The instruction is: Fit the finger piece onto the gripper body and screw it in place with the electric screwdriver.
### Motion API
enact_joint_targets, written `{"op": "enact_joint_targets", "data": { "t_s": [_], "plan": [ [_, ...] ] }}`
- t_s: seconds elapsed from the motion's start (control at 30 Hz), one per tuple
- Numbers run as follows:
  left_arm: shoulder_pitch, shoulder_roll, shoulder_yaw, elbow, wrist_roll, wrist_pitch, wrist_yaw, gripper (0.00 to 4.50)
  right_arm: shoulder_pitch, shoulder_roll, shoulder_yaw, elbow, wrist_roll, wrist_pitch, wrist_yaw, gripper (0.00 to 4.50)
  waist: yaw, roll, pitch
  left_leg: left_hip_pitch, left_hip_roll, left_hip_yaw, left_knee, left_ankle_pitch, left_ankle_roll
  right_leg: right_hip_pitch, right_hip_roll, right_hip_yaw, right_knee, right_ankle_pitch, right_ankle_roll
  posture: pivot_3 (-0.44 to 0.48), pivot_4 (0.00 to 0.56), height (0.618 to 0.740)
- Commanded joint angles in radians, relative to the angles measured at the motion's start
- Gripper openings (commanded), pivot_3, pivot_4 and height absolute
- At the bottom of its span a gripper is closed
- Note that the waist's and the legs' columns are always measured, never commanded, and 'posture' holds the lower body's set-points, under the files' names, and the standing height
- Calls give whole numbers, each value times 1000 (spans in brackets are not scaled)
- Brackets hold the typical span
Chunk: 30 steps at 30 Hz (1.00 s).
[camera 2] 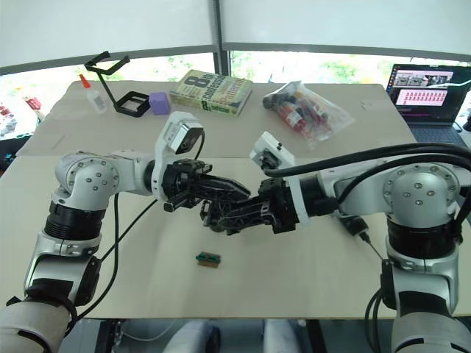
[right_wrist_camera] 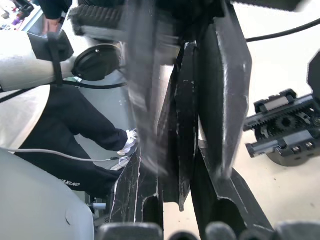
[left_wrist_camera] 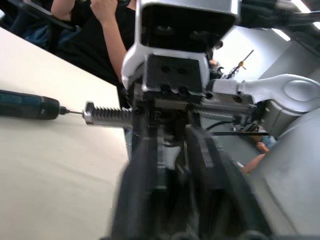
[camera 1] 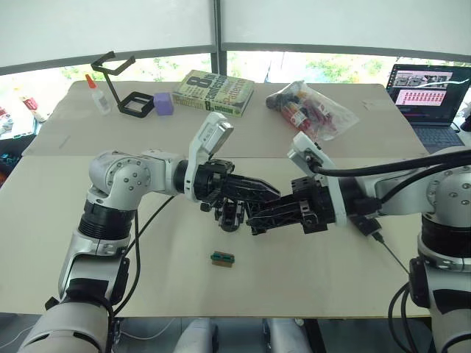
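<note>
In the middle of the table my two grippers meet tip to tip. My right gripper (camera 1: 255,219) reaches in from the right and is shut on the finger piece (right_wrist_camera: 182,125), a thin scuffed black piece standing between its two fingers. My left gripper (camera 1: 274,193) comes in from the left, just above it, and touches the same spot. The gripper body (right_wrist_camera: 285,136), a black block with toothed racks, sits on the table right below the two grippers (camera 1: 231,214). The electric screwdriver (left_wrist_camera: 25,105) lies on the table behind my right wrist, its thin bit sticking out.
A small green-and-brown block (camera 1: 222,258) lies near the front edge. At the back stand a black wire stand (camera 1: 118,77), a purple cube (camera 1: 163,103), a glue bottle (camera 1: 96,94), a book (camera 1: 213,93), a plastic bag (camera 1: 313,109) and a laptop (camera 1: 430,92). A person (left_wrist_camera: 100,30) sits beside the table.
</note>
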Motion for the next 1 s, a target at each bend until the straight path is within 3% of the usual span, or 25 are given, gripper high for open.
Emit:
{"op": "enact_joint_targets", "data": {
  "t_s": [0.03, 0.1, 0.13, 0.17, 0.27, 0.33, 0.47, 0.63, 1.0],
  "plan": [
    [34, 77, 56, -13, 37, -82, -66, 2841, 72, -45, -42, -105, -51, -90, 75, 386, -1, 0, 0, 0, 0, 0, 0, 0, 0, 0, 0, 0, 0, 0, 0, 0, 150, 740],
    [69, 128, 56, -2, 114, -192, -105, 3792, 123, -71, -47, -148, -105, -138, 114, 385, -3, 0, 0, 0, 0, 0, 0, 0, 0, -1, 0, 0, 0, 0, 0, 0, 150, 740],
    [106, 163, 51, 17, 204, -332, -138, 4258, 164, -79, -54, -172, -149, -184, 142, 385, -4, 0, 0, 0, 0, 1, 0, 0, 0, 0, 0, 0, 0, 0, 0, 0, 150, 740],
    [132, 186, 48, 32, 266, -432, -163, 4500, 194, -85, -58, -190, -182, -221, 165, 385, -4, 0, 0, 0, 0, 1, 0, 0, 0, 0, 0, 0, -1, 0, 0, 0, 150, 740],
    [211, 202, 98, 146, 406, -773, -225, 4500, 321, -111, -40, -247, -390, -441, 296, 385, 3, 0, 0, 2, 0, 2, 0, 0, 0, 0, 0, 1, -3, 0, 0, 0, 150, 740],
    [288, 250, 46, 245, 570, -1061, -301, 4500, 398, -108, -29, -252, -495, -573, 380, 385, 6, 0, 0, 1, 0, 3, 0, 0, 0, 0, 0, 0, -5, 0, 0, 0, 150, 740],
    [325, 139, 62, 369, 581, -1114, -239, 4500, 516, -12, -28, -174, -637, -844, 518, 385, 23, 0, 0, 1, 0, 3, 1, -1, 1, 1, 0, 0, -5, 0, 1, 0, 150, 740],
    [337, 6, -17, 495, 706, -1280, -226, 4500, 569, -9, 51, -115, -839, -1071, 659, 385, 36, 0, 0, 0, -3, 3, 7, -3, 6, 4, -1, -1, -4, 3, 5, 0, 150, 740],
    [183, -164, -66, 767, 817, -1448, -216, 4500, 570, 25, 55, -119, -861, -1107, 691, 385, 21, -1, 0, 0, -4, 4, 8, -4, 7, 4, -2, -1, -3, 4, 6, 0, 150, 740]
  ]
}}
